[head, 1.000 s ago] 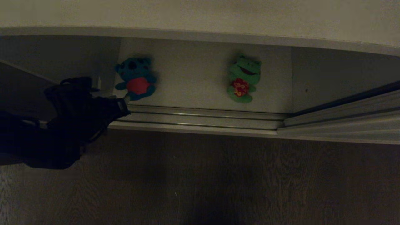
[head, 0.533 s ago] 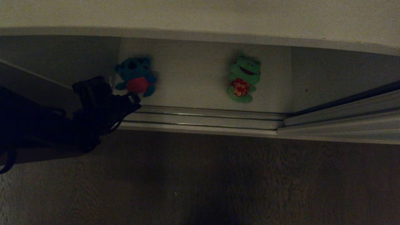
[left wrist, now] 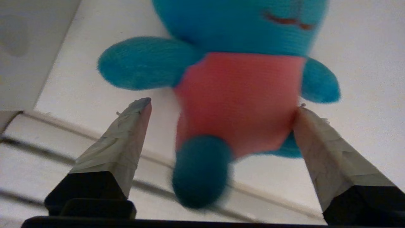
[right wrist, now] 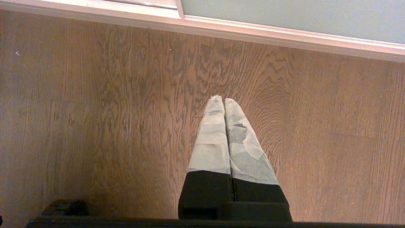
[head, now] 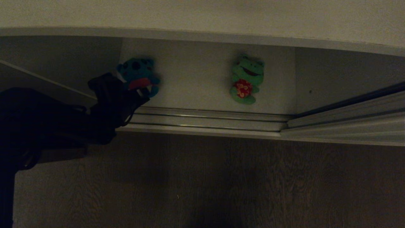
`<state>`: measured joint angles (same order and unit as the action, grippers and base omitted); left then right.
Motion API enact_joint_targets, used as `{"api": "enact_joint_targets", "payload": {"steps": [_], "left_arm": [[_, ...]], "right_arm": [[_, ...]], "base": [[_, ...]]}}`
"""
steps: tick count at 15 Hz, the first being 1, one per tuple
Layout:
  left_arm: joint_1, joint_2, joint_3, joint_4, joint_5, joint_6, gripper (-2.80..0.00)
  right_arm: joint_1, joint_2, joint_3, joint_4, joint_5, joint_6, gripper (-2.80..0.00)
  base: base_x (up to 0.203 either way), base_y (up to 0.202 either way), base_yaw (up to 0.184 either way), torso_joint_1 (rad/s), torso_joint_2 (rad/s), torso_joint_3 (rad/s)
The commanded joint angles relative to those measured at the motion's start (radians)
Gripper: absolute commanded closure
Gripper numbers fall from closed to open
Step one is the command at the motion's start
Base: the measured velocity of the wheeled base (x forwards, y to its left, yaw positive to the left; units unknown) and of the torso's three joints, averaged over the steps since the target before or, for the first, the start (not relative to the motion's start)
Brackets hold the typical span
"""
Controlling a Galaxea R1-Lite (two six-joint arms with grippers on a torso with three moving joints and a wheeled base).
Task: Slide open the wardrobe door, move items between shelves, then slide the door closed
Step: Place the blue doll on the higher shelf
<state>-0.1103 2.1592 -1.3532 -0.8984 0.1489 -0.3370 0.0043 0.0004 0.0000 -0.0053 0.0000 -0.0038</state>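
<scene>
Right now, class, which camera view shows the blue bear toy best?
The left wrist view: the blue bear fills it, red belly between the open left gripper fingers. The head view shows the bear small, dim and partly hidden by the arm. The right wrist view shows no bear.

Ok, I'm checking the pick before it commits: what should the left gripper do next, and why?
Probably ease a little further in, then close. The left gripper is open, its fingertips straddling the blue bear's red belly on the shelf, one already brushing its side, nothing gripped yet.
</scene>
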Motion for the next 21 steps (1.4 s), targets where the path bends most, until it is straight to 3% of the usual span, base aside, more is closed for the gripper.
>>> {"api": "enact_joint_targets", "payload": {"steps": [1, 5, 6, 7, 15, 17, 21], "left_arm": [[-0.002, 0.039, -0.034, -0.013, 0.004, -0.002, -2.8], [-0.01, 0.084, -0.115, -0.004, 0.006, -0.001, -2.8], [-0.019, 0.097, -0.13, -0.002, 0.007, -0.001, -1.11], [-0.025, 0.1, -0.14, -0.002, 0.015, -0.002, 0.0], [-0.043, 0.088, -0.173, -0.003, 0.033, -0.008, 0.0], [-0.058, 0.05, -0.164, 0.03, 0.067, -0.007, 0.0], [-0.075, -0.156, -0.012, 0.158, 0.058, 0.0, 0.0]], "right_arm": [[0.0, -0.005, 0.0, -0.001, 0.0, -0.001, 0.0], [0.0, -0.005, 0.0, -0.001, 0.0, -0.001, 0.0], [0.0, -0.005, 0.0, -0.001, 0.0, -0.001, 0.0], [0.0, -0.005, 0.0, -0.001, 0.0, -0.001, 0.0], [0.0, -0.005, 0.0, -0.001, 0.0, -0.001, 0.0], [0.0, -0.005, 0.0, -0.001, 0.0, -0.001, 0.0], [0.0, -0.005, 0.0, -0.001, 0.0, -0.001, 0.0]], "base": [[0.0, 0.0, 0.0, 0.0, 0.0, 0.0], [0.0, 0.0, 0.0, 0.0, 0.0, 0.0], [0.0, 0.0, 0.0, 0.0, 0.0, 0.0], [0.0, 0.0, 0.0, 0.0, 0.0, 0.0], [0.0, 0.0, 0.0, 0.0, 0.0, 0.0], [0.0, 0.0, 0.0, 0.0, 0.0, 0.0], [0.0, 0.0, 0.0, 0.0, 0.0, 0.0]]}}
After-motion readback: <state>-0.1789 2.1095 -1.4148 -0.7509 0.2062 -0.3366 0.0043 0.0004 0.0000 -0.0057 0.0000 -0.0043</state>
